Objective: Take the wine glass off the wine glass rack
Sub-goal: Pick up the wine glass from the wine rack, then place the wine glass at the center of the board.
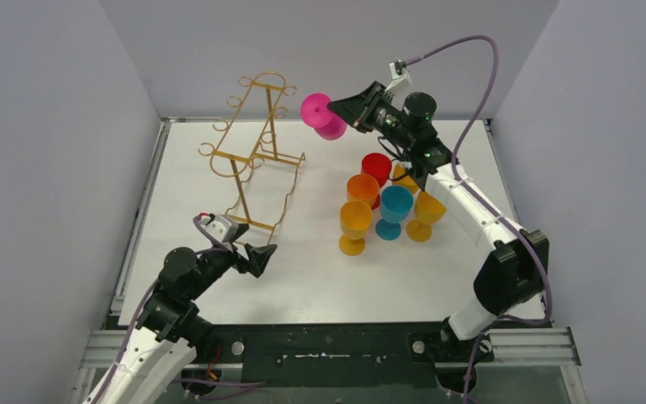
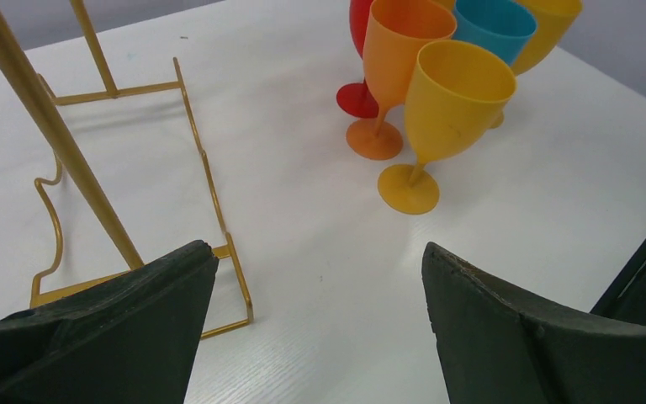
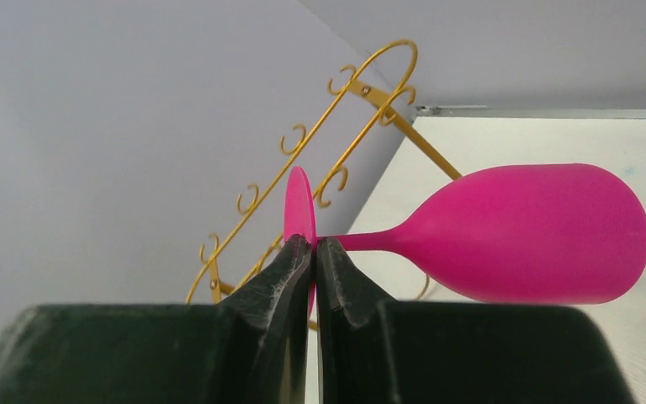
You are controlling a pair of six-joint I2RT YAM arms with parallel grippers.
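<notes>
Left gripper (image 2: 320, 252) sits wide open by the gold rack (image 2: 55, 126); right gripper (image 3: 314, 244) pinches the pink glass (image 3: 538, 231) by its foot.

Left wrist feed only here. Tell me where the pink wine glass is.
Observer: Off the wine glass rack. The right gripper holds the pink wine glass in the air, right of the rack in the top view.
Operator: Report the grip.
Observer: The right wrist view shows the fingers closed on the rim of its foot, with the stem crosswise to them.
Operator: Check the rack's hooks.
Observer: The top view shows no glass hanging on any hook.
</notes>
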